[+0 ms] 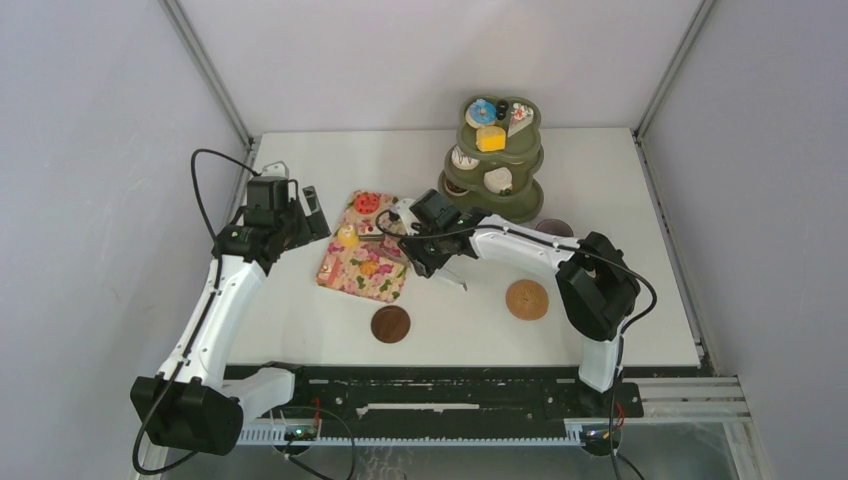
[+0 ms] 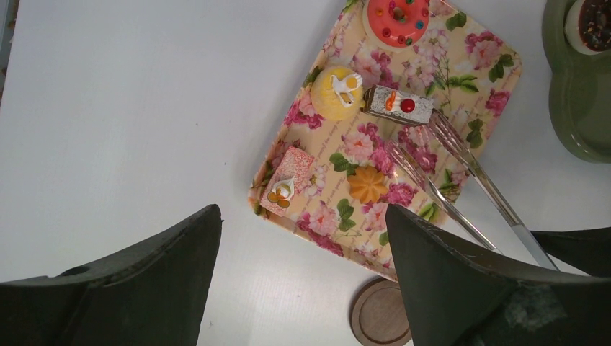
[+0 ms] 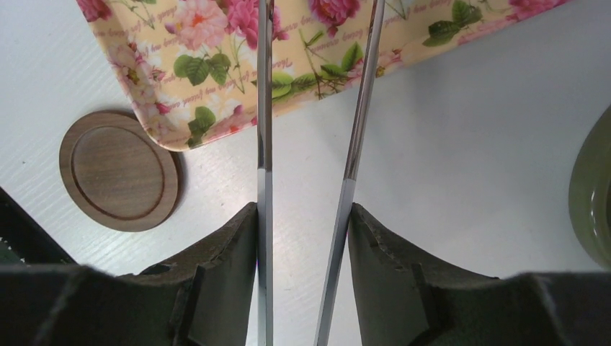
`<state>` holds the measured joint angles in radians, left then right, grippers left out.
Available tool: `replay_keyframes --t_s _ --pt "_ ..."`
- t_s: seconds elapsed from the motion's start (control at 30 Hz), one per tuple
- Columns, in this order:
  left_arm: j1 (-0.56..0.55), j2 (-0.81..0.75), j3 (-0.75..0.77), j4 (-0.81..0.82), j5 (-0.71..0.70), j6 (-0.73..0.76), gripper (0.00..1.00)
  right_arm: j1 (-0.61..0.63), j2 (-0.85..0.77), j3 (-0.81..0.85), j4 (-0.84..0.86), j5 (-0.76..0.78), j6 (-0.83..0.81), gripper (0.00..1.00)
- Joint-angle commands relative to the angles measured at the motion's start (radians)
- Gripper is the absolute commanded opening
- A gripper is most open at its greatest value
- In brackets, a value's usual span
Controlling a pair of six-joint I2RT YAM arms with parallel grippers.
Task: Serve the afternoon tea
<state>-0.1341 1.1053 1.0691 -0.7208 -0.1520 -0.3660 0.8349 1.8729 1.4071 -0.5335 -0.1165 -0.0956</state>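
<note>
Closest to me on the bench [image 1: 480, 340] lie two wooden discs, well apart: a dark coaster [image 1: 390, 324] just off the near edge of the floral tray [image 2: 461, 86], and a paler coaster [image 1: 527, 299] to its right. The right gripper [image 3: 302, 209] is clamped on the long tongs [image 3: 264, 108]. Both blades are pinched between its fingers, and the tips reach over the tray close to a brown-sided cake slice [image 2: 398, 105]. The left gripper [image 2: 302, 216] hangs by the tray's left edge with its jaws wide and nothing between them. On the tray I see a pink cake slice [image 2: 287, 182] and an orange flower-shaped pastry [image 2: 367, 184] nearer me. A yellow dome cake [image 2: 336, 92] sits just beside the brown-sided slice, and a red donut [image 2: 397, 18] is at the far end. Farthest back is the green tiered stand [image 1: 500, 205], its top tier carrying a yellow cube [image 1: 490, 139], a blue donut [image 1: 481, 112] and a white slice [image 1: 520, 118]. The lower tiers hold pieces I cannot make out.
</note>
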Motion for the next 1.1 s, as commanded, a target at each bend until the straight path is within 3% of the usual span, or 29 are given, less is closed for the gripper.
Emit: replay_keyframes --t_s 0.0,0.83,1.07 --pt "0.008 -0.015 0.007 0.006 -0.008 0.003 0.88 0.008 -0.071 0.030 -0.028 0.003 0.016 0.54" --pt "0.007 -0.016 0.017 0.011 0.011 -0.003 0.88 -0.034 0.064 0.148 -0.023 -0.055 -0.049 0.55" --pt "0.008 -0.015 0.015 0.011 0.013 -0.004 0.88 -0.008 0.048 0.136 -0.042 -0.041 -0.064 0.47"
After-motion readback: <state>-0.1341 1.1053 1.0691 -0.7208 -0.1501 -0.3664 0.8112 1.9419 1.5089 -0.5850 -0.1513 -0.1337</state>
